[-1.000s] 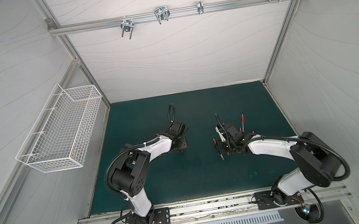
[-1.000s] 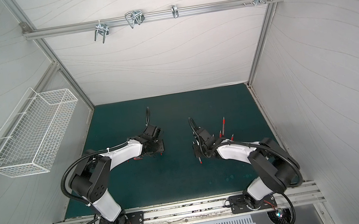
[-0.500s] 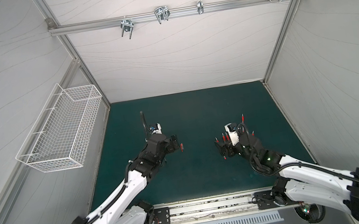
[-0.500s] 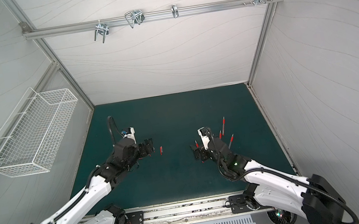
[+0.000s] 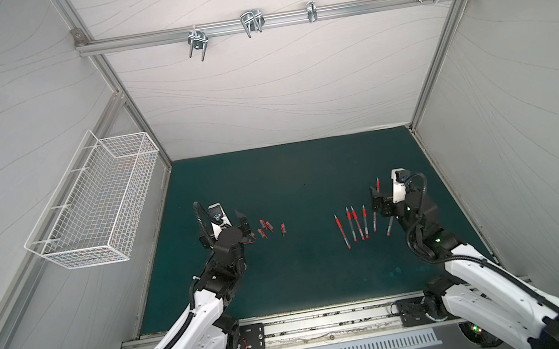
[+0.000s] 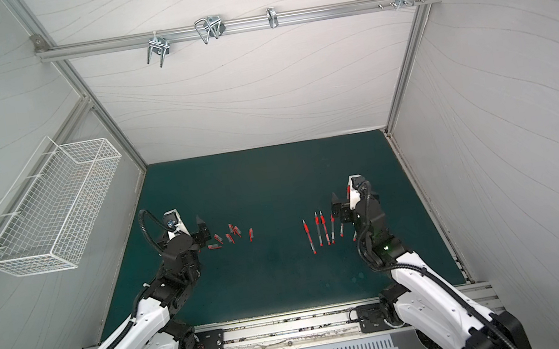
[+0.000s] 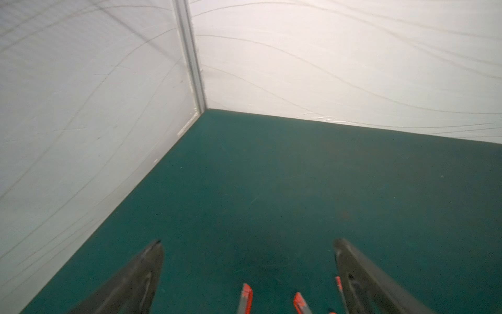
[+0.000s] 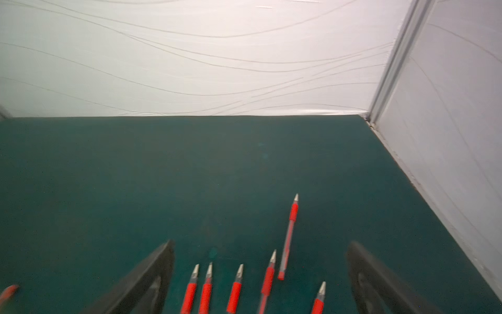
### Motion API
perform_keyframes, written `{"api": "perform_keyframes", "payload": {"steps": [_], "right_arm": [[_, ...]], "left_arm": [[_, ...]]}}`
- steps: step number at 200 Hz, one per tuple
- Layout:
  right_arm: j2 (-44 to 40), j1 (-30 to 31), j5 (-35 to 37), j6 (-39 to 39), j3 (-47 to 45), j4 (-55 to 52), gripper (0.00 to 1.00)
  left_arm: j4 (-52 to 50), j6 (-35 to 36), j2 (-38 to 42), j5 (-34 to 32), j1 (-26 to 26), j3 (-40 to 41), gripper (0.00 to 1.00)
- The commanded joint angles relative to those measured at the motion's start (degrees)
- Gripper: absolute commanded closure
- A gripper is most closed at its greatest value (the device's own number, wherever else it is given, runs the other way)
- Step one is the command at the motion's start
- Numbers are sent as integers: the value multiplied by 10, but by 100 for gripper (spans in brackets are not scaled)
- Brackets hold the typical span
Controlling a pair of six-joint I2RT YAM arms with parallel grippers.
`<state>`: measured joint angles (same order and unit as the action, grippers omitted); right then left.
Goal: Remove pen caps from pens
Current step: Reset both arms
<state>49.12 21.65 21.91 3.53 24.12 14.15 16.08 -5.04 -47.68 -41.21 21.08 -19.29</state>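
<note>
Both arms hang low over the green tabletop point(image 5: 290, 181). The left end effector point(image 7: 247, 244) is spread wide with nothing between its fingers, and so is the right end effector point(image 8: 261, 244). The pen caps point(image 5: 269, 226) lie in a loose scatter just beside the left arm's fingers, well apart from the pens point(image 5: 357, 223), which lie in a rough row beside the right arm, tips pointing at the back wall. In the right wrist view every pen tip that shows is bare grey metal, so we judge the pulling done and the step in hand to be a clean retreat and a last check. To do it well we would raise each arm straight up before swinging it home, because the right fingers straddle several pens and a sideways sweep could roll them. We would also look again at the pens partly hidden behind the right arm in both top views, as we cannot confirm from there that none keeps a cap.
</note>
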Motion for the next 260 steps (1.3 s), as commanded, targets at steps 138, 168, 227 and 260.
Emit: {"api": "perform_keyframes", "payload": {"steps": [138,168,227,260], "right_arm": [[239,-165,-183,-89,-82,304,1],[248,-189,-191,-86,-76,307,1],[258,-223,-250,-69,-53,275,1],[262,-225,-276,-76,-45,264,1]], "left_arm": [[434,52,-349,123,-137,36,2],[440,57,-386,136,-141,17,2],[373,37,-413,183,-169,-26,1],[371,36,-416,189,-173,-28,1]]}}
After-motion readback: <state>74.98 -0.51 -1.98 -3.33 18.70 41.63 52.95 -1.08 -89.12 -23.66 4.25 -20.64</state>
